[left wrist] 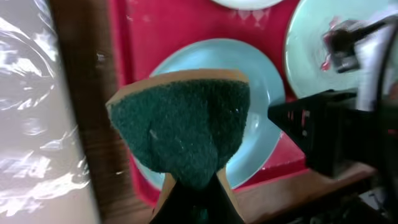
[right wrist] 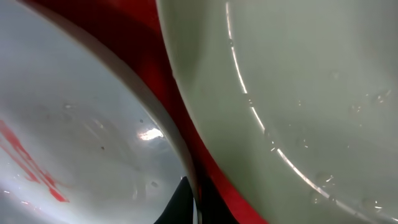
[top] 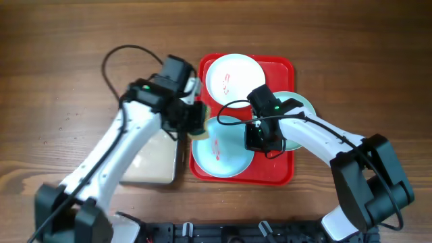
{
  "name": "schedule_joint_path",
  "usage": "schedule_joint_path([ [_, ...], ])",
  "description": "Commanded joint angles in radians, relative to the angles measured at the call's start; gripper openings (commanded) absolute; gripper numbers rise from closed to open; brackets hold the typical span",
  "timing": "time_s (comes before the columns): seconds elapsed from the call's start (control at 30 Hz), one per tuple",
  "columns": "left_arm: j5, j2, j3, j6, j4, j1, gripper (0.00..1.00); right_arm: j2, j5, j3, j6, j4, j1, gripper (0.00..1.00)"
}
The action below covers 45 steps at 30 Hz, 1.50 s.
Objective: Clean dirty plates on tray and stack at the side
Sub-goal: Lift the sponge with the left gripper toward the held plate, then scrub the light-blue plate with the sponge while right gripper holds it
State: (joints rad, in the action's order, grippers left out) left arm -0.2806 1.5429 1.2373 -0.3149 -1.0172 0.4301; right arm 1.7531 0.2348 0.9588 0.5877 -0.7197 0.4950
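A cream tray (top: 152, 162) sits far left on the worktop (top: 54, 81), just beside the red tray. My left fingers (top: 191, 116) are clamped on one green sponge (left wrist: 183, 127). Its scrub face is turned to the wrist camera, and it hangs above the red tray's left rim and the near mint plate.

The red tray (top: 287, 172) lies mid-worktop. Its long axis runs from my side toward the far edge, and it has rounded corners and a raised rim. I count three plates in it, all flat and face up: one white, two mint.

- **White plate:** the white plate (top: 233, 75) is at the far end, with red smears on its face.
- **Near mint plate:** the near mint plate (top: 223, 152) fills the near-left part and carries short red smears left of its centre.
- **Second mint plate:** the second mint plate (top: 302, 108) lies at the right side, partly under my right arm. In the right wrist view it looks pale, with small drops on it.

My right fingers (top: 260, 138) sit at the near mint plate's right rim. They are closed on it.
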Motion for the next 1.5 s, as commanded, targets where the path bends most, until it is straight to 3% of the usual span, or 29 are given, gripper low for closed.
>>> schedule_joint_path([
  [0.0, -0.017, 0.107, -0.105, -0.172, 0.086, 0.083, 0.04, 0.024, -0.062, -0.005, 0.051, 0.003, 0.003, 0.04],
  [0.33, -0.022, 0.378, -0.189, -0.226, 0.302, 0.126, 0.04, 0.024, -0.04, -0.005, 0.051, 0.009, 0.003, 0.04],
  [0.43, -0.214, 0.391, -0.189, -0.16, 0.437, 0.153, 0.04, 0.024, -0.04, -0.005, 0.051, 0.009, 0.003, 0.04],
  [0.6, -0.231, 0.392, -0.189, -0.148, 0.488, 0.175, 0.04, 0.024, -0.04, -0.005, 0.051, 0.008, 0.003, 0.04],
  [0.73, -0.036, 0.392, -0.189, -0.182, 0.422, 0.16, 0.04, 0.024, -0.04, -0.005, 0.051, 0.005, 0.003, 0.04],
  [0.9, 0.407, 0.391, -0.189, -0.283, 0.193, 0.105, 0.04, 0.024, -0.032, -0.005, 0.05, 0.005, 0.003, 0.04],
  [0.97, 0.431, 0.391, -0.189, -0.285, 0.175, 0.105, 0.04, 0.024, -0.032, -0.005, 0.05, 0.005, 0.003, 0.04],
  [1.07, 0.308, 0.391, -0.189, -0.285, 0.217, 0.122, 0.04, 0.024, -0.033, -0.005, 0.051, 0.005, 0.003, 0.04],
  [1.23, -0.171, 0.391, -0.192, -0.267, 0.466, 0.146, 0.04, 0.024, -0.032, -0.005, 0.043, 0.004, 0.003, 0.04],
  [1.47, -0.237, 0.391, -0.192, -0.319, 0.561, 0.166, 0.04, 0.024, -0.032, -0.005, 0.042, 0.005, 0.003, 0.04],
])
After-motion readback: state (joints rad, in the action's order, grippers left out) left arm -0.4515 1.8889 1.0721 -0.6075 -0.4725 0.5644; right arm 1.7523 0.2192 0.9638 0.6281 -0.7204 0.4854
